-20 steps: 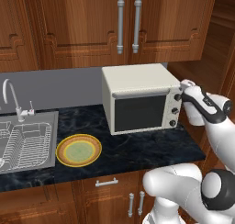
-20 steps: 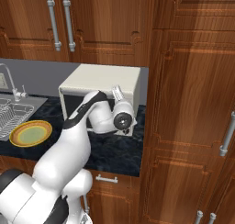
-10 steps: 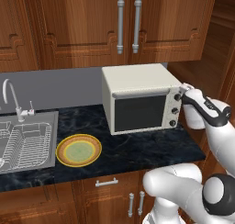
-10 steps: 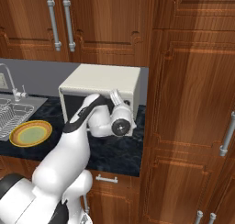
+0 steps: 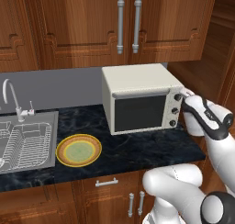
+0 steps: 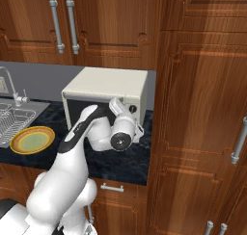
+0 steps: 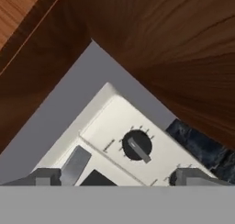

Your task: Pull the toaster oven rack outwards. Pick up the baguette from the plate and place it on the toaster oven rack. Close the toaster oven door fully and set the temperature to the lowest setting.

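Note:
The cream toaster oven (image 5: 137, 81) stands on the dark counter with its glass toaster oven door (image 5: 140, 114) shut, so the toaster oven rack is hidden. My gripper (image 5: 183, 94) is open at the oven's right panel, level with the top knob (image 5: 178, 97). In the hand view that knob (image 7: 137, 146) sits between my two spread fingertips (image 7: 46, 176), not touched. The yellow-rimmed plate (image 5: 60, 152) lies bare to the left of the oven. The baguette is out of view. From the right, the gripper (image 6: 117, 105) points at the oven's control panel.
A sink with a wire dish basket (image 5: 23, 140) and a faucet (image 5: 13, 99) sits at the far left. Wooden cabinets (image 5: 128, 21) hang above the oven. A tall wooden cabinet (image 6: 202, 109) closes off the counter's right end, just beside the oven.
My hand has edged left and slightly down, closer to the oven's top knob. Its jaws have stayed wide apart. The oven and plate have not moved.

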Controlling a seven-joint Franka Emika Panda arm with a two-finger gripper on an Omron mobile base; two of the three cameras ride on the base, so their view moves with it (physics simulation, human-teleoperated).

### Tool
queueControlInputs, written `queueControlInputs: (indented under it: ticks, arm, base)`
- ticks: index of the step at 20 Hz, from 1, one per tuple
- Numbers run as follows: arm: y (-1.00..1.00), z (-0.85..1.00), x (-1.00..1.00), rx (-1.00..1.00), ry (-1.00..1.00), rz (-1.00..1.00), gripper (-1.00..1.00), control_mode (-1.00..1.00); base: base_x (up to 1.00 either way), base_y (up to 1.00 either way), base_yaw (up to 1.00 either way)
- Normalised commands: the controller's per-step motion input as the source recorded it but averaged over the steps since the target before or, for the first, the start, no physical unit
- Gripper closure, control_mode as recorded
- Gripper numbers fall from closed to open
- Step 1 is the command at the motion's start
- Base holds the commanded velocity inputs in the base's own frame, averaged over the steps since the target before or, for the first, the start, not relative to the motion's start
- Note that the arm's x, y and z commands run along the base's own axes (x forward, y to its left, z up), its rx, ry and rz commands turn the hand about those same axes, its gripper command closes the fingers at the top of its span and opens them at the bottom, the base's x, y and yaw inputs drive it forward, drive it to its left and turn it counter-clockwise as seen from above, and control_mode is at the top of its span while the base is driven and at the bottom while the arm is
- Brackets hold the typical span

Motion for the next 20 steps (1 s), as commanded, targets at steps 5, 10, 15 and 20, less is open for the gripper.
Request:
queueControlInputs:
  ticks: [5,10,15,20]
  arm:
    - [0.14,0.04,-0.04,-0.18,-0.11,-0.01,-1.0,-1.0]
    - [0.2,0.0,0.0,-0.14,-0.07,0.0,-1.0,-1.0]
    - [0.06,0.0,0.0,-0.18,-0.07,0.0,-1.0,-1.0]
    - [0.01,0.0,0.0,-0.2,-0.1,-0.03,-1.0,-1.0]
  base:
    - [0.0,0.0,0.0]
    - [0.0,0.0,0.0]
    - [0.0,0.0,0.0]
    - [0.0,0.0,0.0]
